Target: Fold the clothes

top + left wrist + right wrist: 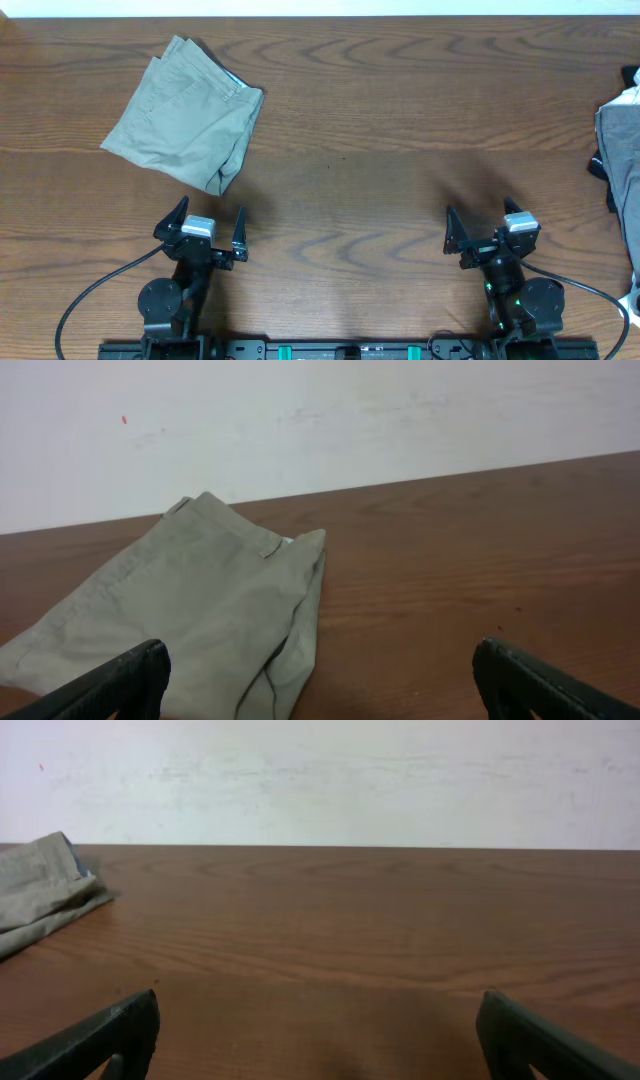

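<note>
A folded khaki-beige garment (186,112) lies at the back left of the table; it also shows in the left wrist view (190,610) and at the left edge of the right wrist view (40,885). A grey garment (620,140) lies bunched at the right edge, partly cut off by the frame. My left gripper (208,224) is open and empty near the front edge, just in front of the khaki garment (320,685). My right gripper (481,226) is open and empty over bare wood at the front right (320,1040).
The wooden table (380,150) stretches between the two garments. Dark cloth (632,75) shows next to the grey garment at the right edge. A white wall (320,770) stands beyond the table's far edge.
</note>
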`<action>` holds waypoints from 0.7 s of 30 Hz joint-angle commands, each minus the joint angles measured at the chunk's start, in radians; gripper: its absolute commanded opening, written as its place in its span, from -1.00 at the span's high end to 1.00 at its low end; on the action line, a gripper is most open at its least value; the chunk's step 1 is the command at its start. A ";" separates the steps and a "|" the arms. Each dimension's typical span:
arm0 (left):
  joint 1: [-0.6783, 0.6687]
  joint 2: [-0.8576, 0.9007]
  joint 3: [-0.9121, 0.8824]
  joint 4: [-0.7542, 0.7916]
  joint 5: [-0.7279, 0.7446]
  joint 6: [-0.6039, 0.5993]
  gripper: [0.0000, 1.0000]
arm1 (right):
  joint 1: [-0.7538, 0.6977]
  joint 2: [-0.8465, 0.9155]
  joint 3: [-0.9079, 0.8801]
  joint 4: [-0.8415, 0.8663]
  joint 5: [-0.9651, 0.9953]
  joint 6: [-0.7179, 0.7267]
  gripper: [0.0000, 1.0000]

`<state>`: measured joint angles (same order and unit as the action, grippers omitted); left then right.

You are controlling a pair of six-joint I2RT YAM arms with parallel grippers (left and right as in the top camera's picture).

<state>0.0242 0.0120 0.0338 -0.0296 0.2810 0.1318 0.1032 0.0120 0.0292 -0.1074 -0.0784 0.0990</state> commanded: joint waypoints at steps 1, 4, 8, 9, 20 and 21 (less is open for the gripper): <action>-0.003 -0.006 -0.030 0.004 -0.002 0.006 -0.96 | 0.001 -0.003 -0.005 0.002 -0.008 0.012 -0.99; -0.003 -0.006 -0.030 0.008 -0.002 0.005 -0.96 | 0.001 -0.003 -0.005 0.002 -0.008 0.012 -0.98; -0.003 -0.006 -0.030 -0.011 -0.001 -0.037 -0.96 | 0.001 -0.003 -0.005 0.017 -0.009 0.013 -0.98; -0.003 -0.006 -0.030 -0.014 0.000 -0.054 -0.96 | 0.001 -0.003 -0.005 0.015 -0.016 0.021 -0.98; -0.003 0.021 -0.001 -0.014 0.074 -0.221 -0.96 | 0.001 0.002 -0.002 0.125 -0.124 0.222 -0.99; -0.003 0.026 0.023 -0.014 0.073 -0.221 -0.96 | 0.001 0.003 0.006 0.146 -0.138 0.227 -0.99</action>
<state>0.0242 0.0277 0.0303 -0.0200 0.3210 -0.0391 0.1032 0.0135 0.0269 0.0051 -0.1539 0.2489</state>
